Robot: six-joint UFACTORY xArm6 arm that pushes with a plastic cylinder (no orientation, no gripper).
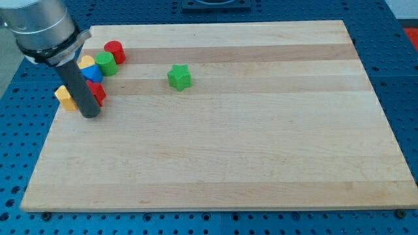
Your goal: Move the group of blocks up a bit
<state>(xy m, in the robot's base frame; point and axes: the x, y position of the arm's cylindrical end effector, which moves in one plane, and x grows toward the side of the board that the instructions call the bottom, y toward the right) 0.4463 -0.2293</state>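
Blocks crowd the upper left corner of the wooden board (215,156). A red cylinder (115,51) sits nearest the view's top, with a green block (106,64) touching it on its lower left. A yellow block (86,62) and a blue block (93,72) press in just beside the green one. Lower down, a red block (97,92) and a yellow block (64,96) flank the dark rod. The tip (90,115) rests on the board just below this pair, close to both. A green star-shaped block (179,77) lies well apart to the view's right. The arm carries no jaws, only the rod.
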